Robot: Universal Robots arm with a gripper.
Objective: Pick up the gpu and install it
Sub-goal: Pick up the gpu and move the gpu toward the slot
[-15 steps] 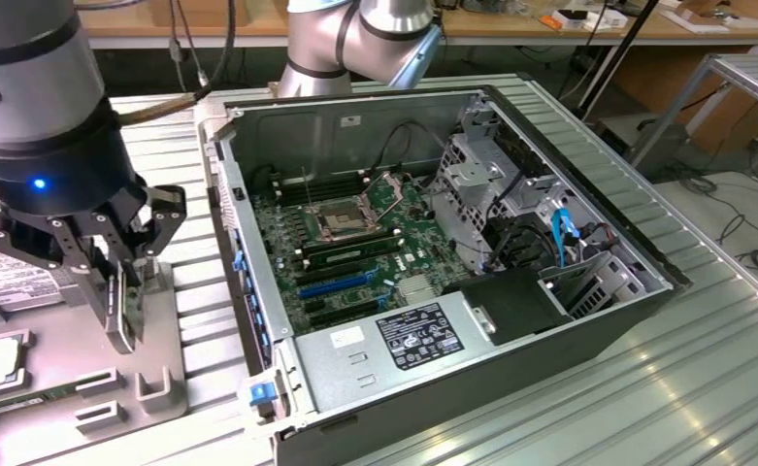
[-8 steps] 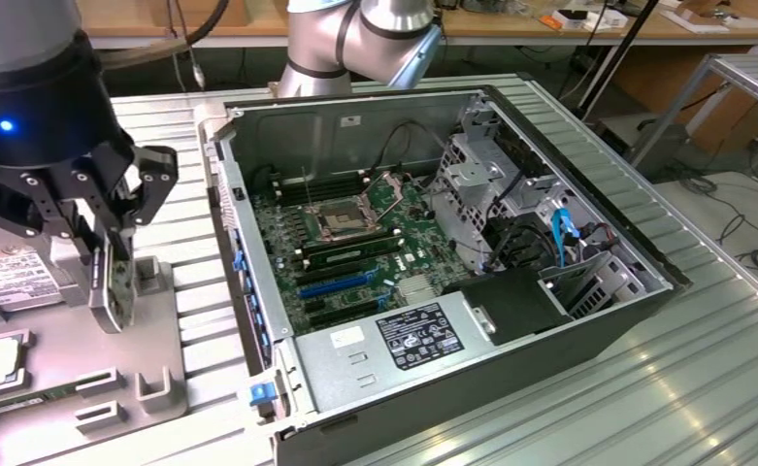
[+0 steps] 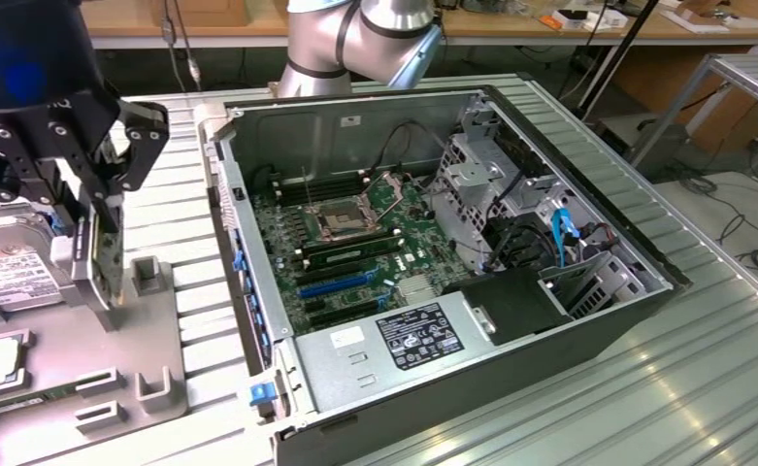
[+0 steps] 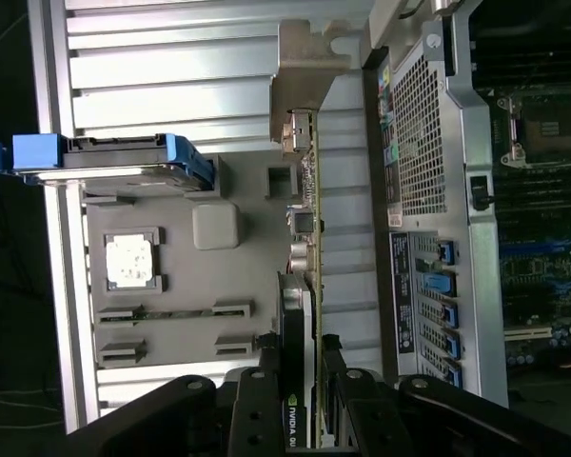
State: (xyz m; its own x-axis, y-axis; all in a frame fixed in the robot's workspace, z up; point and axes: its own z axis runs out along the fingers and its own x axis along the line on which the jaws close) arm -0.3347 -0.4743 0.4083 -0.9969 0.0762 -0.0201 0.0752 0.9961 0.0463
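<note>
Above the tray (image 3: pixel 158 325) beside the case (image 3: pixel 521 388), clamping the upright gpu (image 4: pixel 297 295) with the hand (image 4: pixel 301 354), one finger per face. Already lifted out of its slot: no twist, squeeze gentle, clear of the drive (image 3: pixel 10 277) alongside.

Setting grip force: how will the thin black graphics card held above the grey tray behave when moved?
The thin black graphics card looks stiff, a flat board. Probably fragile: bare components show. Held on edge above the grey tray, it might tip.
</note>
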